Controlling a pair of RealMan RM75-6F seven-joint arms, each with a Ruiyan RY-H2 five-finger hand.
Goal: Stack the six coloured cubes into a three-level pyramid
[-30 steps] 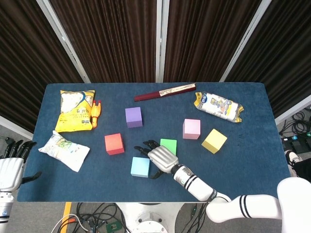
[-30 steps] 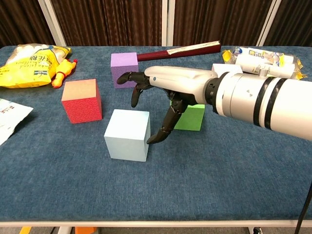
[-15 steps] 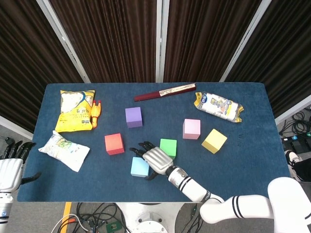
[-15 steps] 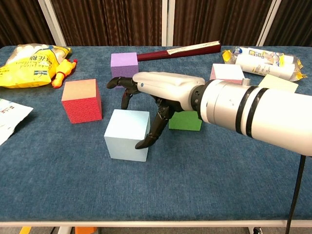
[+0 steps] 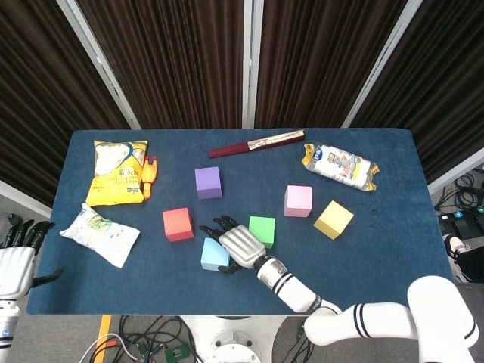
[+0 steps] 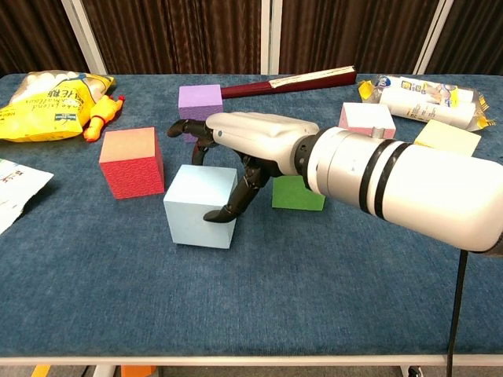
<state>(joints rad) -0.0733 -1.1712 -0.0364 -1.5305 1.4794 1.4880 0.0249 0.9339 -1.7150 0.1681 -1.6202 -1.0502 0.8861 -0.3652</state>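
My right hand [image 6: 240,140] lies over the light blue cube [image 6: 196,208] near the table's front. Its thumb presses the cube's front right face and its fingers curl over the back edge. The cube rests on the blue table [image 5: 378,257], turned slightly. In the head view the right hand [image 5: 240,246] covers the right part of the light blue cube [image 5: 212,255]. The red cube [image 5: 177,224] sits to the left, the green cube [image 5: 262,231] just right of the hand. Farther off are the purple cube [image 5: 208,182], pink cube [image 5: 298,200] and yellow cube [image 5: 333,219]. My left hand [image 5: 17,261] hangs open off the table's left edge.
A yellow snack bag [image 5: 116,171], an orange toy [image 5: 149,176] and a white packet [image 5: 100,233] lie at the left. A folded dark red fan [image 5: 257,143] and a wrapped packet [image 5: 340,165] lie along the back.
My right hand has moved left onto the light blue cube and closed around it. The cube has shifted a little left and turned. The left hand has stayed put.
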